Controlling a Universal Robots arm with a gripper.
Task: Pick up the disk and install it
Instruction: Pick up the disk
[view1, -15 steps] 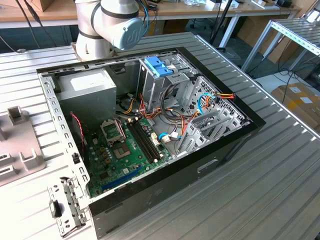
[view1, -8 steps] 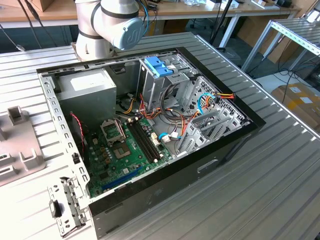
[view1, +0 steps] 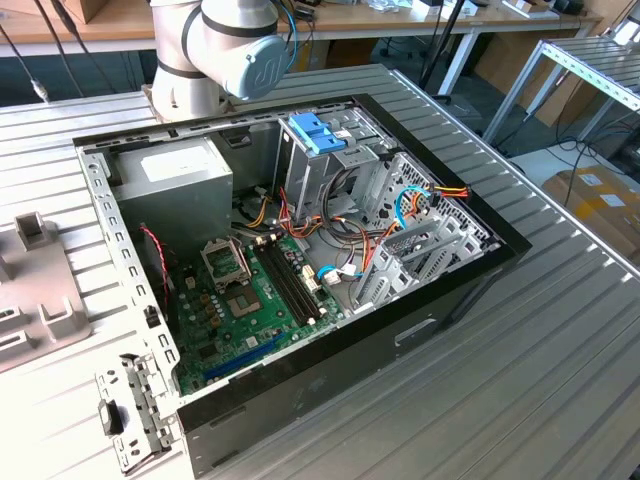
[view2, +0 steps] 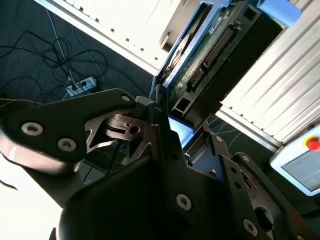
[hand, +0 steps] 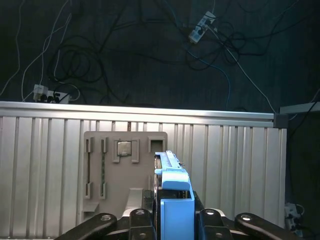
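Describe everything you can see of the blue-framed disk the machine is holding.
The disk is a flat rectangular slab in a bright blue plastic carrier. In the second wrist view one face shows a green circuit board with a dark connector strip. It is clamped at one end between the black jaws; nothing else appears to touch it.

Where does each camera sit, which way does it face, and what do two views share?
Exterior view: off the arm, looking down into the open computer case on the table; the arm's joint shows.
First wrist view: on the arm, looking past the gripper and the disk to the table and floor.
Second wrist view: on the arm, close behind the gripper's links, the disk edge-on.
Both wrist views share the gripper shut on the disk.
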